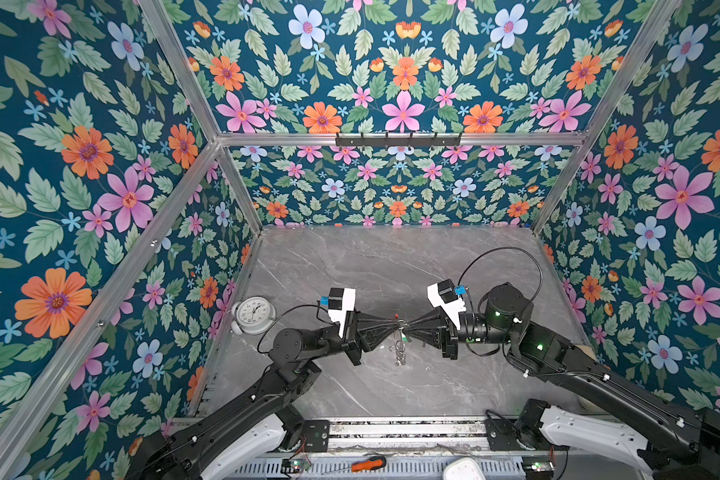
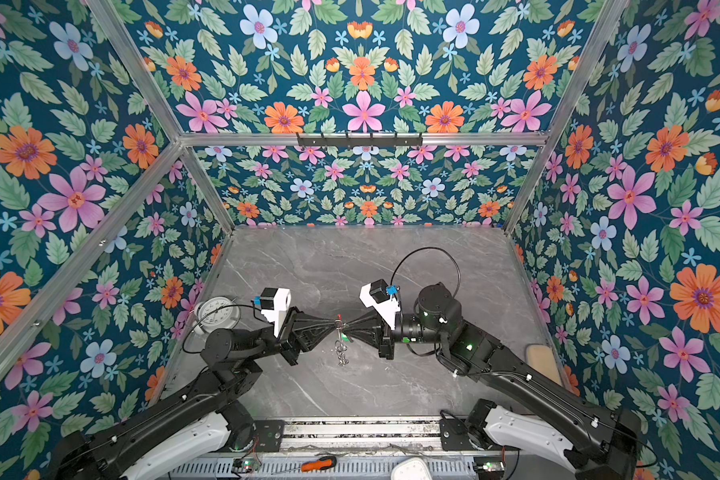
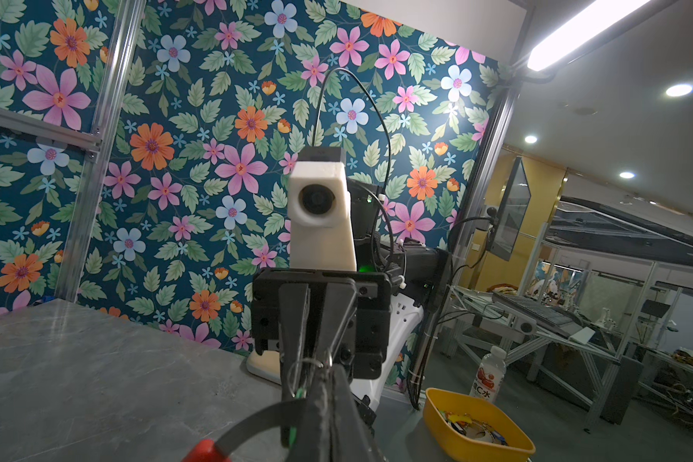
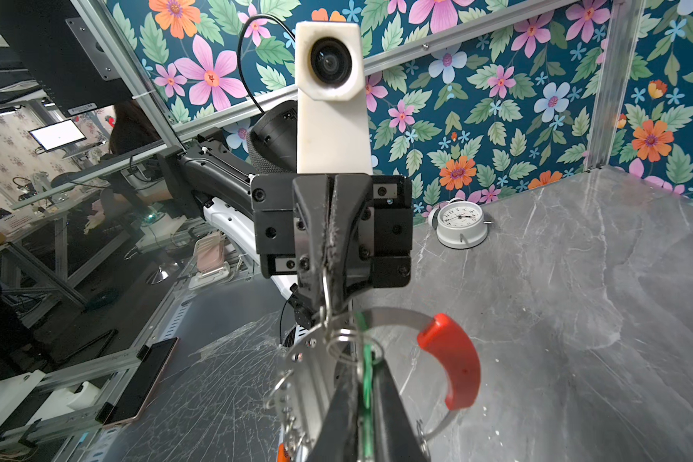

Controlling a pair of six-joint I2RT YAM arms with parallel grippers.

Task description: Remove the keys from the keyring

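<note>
Both grippers meet tip to tip above the middle of the table, with the keyring (image 1: 400,347) (image 2: 341,349) hanging between them. It is a thin grey hoop (image 4: 393,316) with a red section (image 4: 453,360) (image 3: 205,450) and several small wire rings (image 4: 345,340). My left gripper (image 1: 393,321) (image 3: 329,370) is shut on a small wire ring of the keyring. My right gripper (image 1: 408,324) (image 4: 368,360) is shut on a green tag (image 4: 365,384) (image 3: 300,394). Small wire rings (image 1: 400,360) dangle low on the hoop, too small to tell apart.
A white alarm clock (image 1: 253,314) (image 4: 461,224) stands at the table's left edge. A black hook rail (image 1: 398,139) runs along the back wall. An orange screwdriver (image 1: 366,464) lies on the front rail. Off the table are a yellow bin (image 3: 473,424) and a bottle (image 3: 491,374).
</note>
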